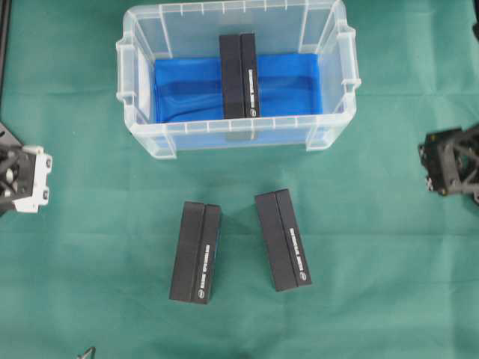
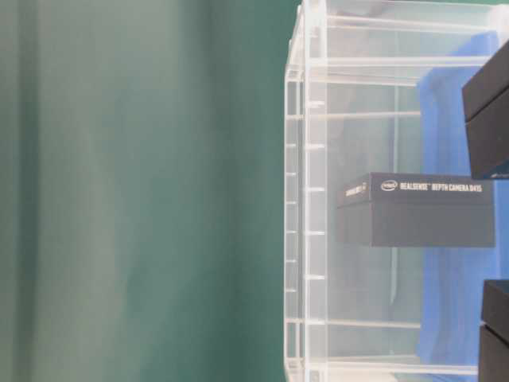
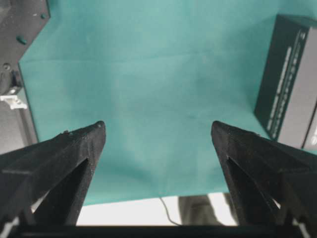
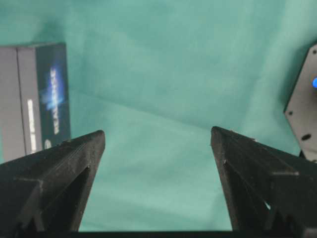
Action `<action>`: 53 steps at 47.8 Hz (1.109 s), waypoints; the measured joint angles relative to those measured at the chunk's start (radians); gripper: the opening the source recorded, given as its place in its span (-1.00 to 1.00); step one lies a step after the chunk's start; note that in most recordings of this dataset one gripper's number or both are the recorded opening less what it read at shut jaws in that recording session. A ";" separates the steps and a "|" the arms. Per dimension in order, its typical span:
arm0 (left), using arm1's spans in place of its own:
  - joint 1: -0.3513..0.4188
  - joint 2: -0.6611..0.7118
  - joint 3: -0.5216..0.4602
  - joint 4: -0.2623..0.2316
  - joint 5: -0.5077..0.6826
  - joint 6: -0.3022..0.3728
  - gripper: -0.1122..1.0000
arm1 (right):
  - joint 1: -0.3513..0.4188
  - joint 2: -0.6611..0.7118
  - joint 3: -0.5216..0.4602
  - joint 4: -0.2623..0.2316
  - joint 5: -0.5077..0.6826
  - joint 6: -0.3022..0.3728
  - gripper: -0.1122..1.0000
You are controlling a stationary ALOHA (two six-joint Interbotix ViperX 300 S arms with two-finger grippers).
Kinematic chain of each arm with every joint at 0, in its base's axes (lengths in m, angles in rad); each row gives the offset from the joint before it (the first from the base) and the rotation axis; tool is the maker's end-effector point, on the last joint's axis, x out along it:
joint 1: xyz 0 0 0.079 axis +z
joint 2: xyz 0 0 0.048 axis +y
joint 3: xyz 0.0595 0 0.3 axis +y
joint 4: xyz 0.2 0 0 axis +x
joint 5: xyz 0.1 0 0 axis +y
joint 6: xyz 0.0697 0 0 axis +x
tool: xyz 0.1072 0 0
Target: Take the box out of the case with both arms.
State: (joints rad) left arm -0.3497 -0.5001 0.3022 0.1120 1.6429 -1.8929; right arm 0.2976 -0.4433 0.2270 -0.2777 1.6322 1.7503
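Green cloth covers the worktop (image 1: 389,299) across the whole overhead view. At the upper middle stands the case (image 1: 142,134), a clear tub with a blue lining (image 1: 187,93). One black box (image 1: 239,75) lies inside it, at its centre, long side running up and down the frame. Two more black boxes lie on the cloth below the case: the left outer box (image 1: 195,252) and the right outer box (image 1: 283,239), near each other but apart. The left hand (image 1: 30,178) sits at the left edge of the frame and the right hand (image 1: 432,164) at the right edge, both well apart from the case. Each hand is spread wide over bare cloth, grasping nothing.
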 measured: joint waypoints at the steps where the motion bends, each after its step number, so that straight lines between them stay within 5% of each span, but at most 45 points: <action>1: 0.005 -0.003 0.002 0.000 0.000 0.005 0.82 | -0.008 0.000 -0.002 -0.002 0.000 -0.011 0.75; 12: 0.106 -0.023 0.029 0.000 0.002 0.123 0.82 | -0.130 0.000 0.000 0.000 -0.002 -0.143 0.75; 30: 0.413 -0.049 0.051 0.000 0.002 0.442 0.82 | -0.396 0.000 0.003 0.000 -0.029 -0.426 0.75; 53: 0.678 -0.031 0.046 0.000 -0.063 0.687 0.82 | -0.729 0.021 0.009 0.046 -0.127 -0.715 0.75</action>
State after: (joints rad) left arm 0.3283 -0.5308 0.3482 0.1120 1.5800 -1.2057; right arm -0.4310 -0.4218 0.2362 -0.2316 1.5048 1.0354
